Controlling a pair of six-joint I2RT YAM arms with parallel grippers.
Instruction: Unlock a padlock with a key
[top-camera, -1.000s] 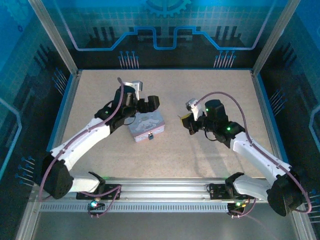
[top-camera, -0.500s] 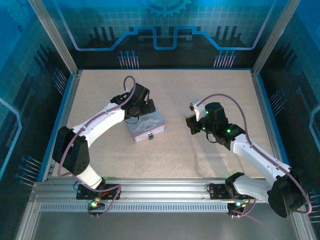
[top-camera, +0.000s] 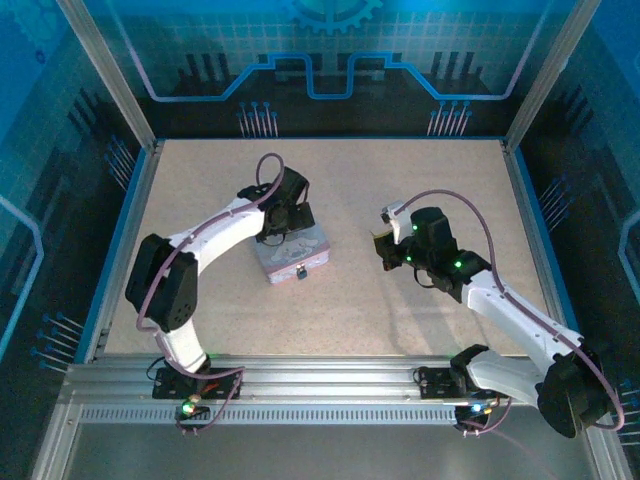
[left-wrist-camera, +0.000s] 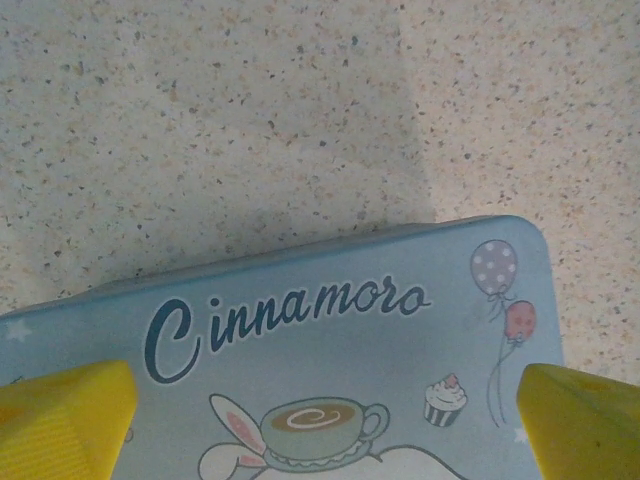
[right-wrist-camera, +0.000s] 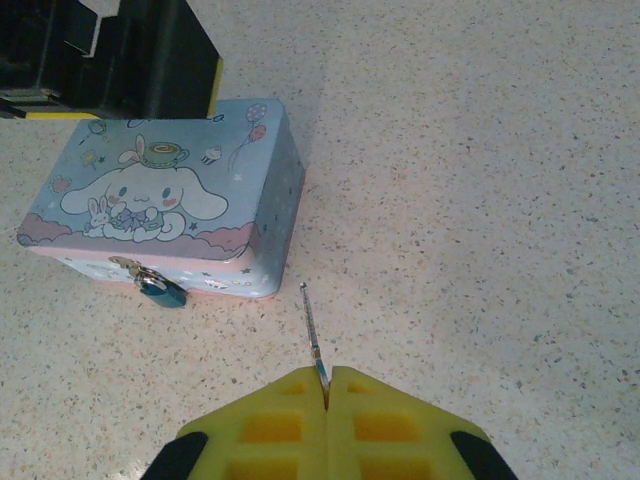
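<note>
L hand (left-wrist-camera: 320, 425): wide open, empty, over tin (left-wrist-camera: 300, 345).
R hand (right-wrist-camera: 327, 385): clamped on key (right-wrist-camera: 311, 322).
key: thin, stiff, prob slippery; hold by head.
padlock (right-wrist-camera: 163, 289): light, dangly; steady by body.

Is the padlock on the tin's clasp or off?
On. The padlock hangs from the clasp at the front of the tin, lid shut; whether its shackle is latched is too small to tell.
</note>
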